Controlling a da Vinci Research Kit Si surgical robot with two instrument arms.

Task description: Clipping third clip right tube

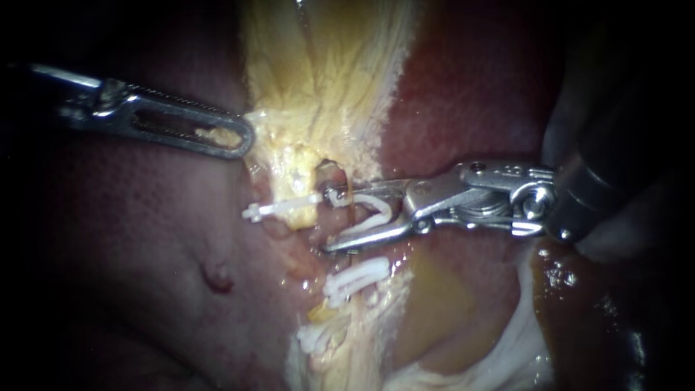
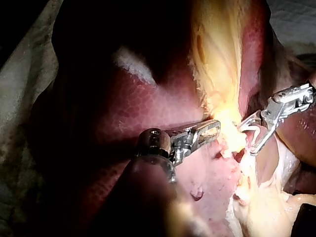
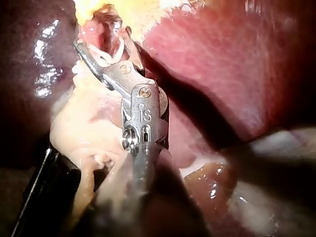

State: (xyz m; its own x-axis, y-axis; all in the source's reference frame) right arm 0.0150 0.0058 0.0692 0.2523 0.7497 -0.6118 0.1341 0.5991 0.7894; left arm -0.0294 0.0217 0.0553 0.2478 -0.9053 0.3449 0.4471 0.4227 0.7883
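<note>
My left instrument (image 1: 233, 135) has its jaws pressed together on the edge of the yellow fatty tissue (image 1: 318, 87), up and left of the right tube (image 1: 331, 172). This probably keeps the tube stretched and bared. My right instrument (image 1: 327, 221) comes in across the liver (image 1: 470, 94), jaws spread wide to either side of the tube. Both jaws cradle the loaded clip (image 1: 378, 210), white and unclosed, its legs straddling the tube. The near clip (image 1: 355, 279) and far clip (image 1: 315, 337) sit below that stretch, and the side clip (image 1: 282, 208) lies just left of it.
</note>
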